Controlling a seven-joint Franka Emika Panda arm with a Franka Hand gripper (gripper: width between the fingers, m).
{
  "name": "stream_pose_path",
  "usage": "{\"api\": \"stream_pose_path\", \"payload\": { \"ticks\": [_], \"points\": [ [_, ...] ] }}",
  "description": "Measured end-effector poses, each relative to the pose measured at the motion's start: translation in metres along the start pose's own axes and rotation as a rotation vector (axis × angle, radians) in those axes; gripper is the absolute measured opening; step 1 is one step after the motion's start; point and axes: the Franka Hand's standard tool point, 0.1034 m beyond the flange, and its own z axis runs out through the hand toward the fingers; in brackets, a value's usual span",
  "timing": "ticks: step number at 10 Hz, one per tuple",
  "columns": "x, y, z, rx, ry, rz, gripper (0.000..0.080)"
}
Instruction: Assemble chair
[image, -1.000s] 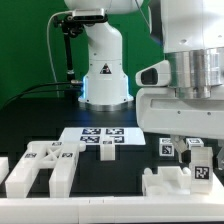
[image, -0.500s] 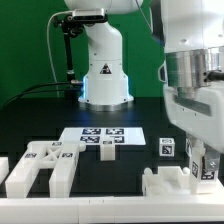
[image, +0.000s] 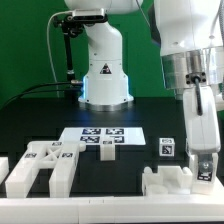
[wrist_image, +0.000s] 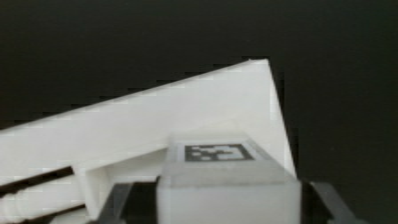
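My gripper (image: 203, 168) stands at the exterior view's right, low over the table. Its fingers are shut on a small white tagged block (image: 203, 160) of the chair. In the wrist view the block (wrist_image: 217, 160) fills the gap between the two dark fingers (wrist_image: 125, 200), and my gripper (wrist_image: 221, 202) holds it by its sides. A wide white slab (wrist_image: 160, 115) lies behind it. A chunky white part (image: 165, 184) sits just below and to the left of the gripper. A white frame-shaped part (image: 40, 165) lies at the left. A small tagged piece (image: 167, 148) stands near the gripper.
The marker board (image: 100, 138) lies flat mid-table. Another small white part (image: 3, 166) sits at the exterior view's far left edge. The robot base (image: 103, 70) stands at the back, with black cables to its left.
The wrist has turned, so the gripper body now looks narrow and upright instead of wide. It stays over the same spot at the right, with the tagged block between its fingers.
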Motion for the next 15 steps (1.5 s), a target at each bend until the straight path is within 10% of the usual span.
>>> {"api": "stream_pose_path", "payload": {
  "ticks": [3,5,8,12,15],
  "points": [
    [-0.004,0.006,0.000,-0.052,0.005,-0.561,0.0365],
    [-0.003,0.006,0.000,-0.051,0.002,-0.696,0.0617],
    [0.000,0.004,0.000,-0.056,0.006,-0.940,0.0648],
    [0.011,-0.006,0.001,-0.077,0.039,-1.392,0.0648],
    [0.011,-0.006,0.001,-0.074,0.040,-1.307,0.0329]
  ]
}}
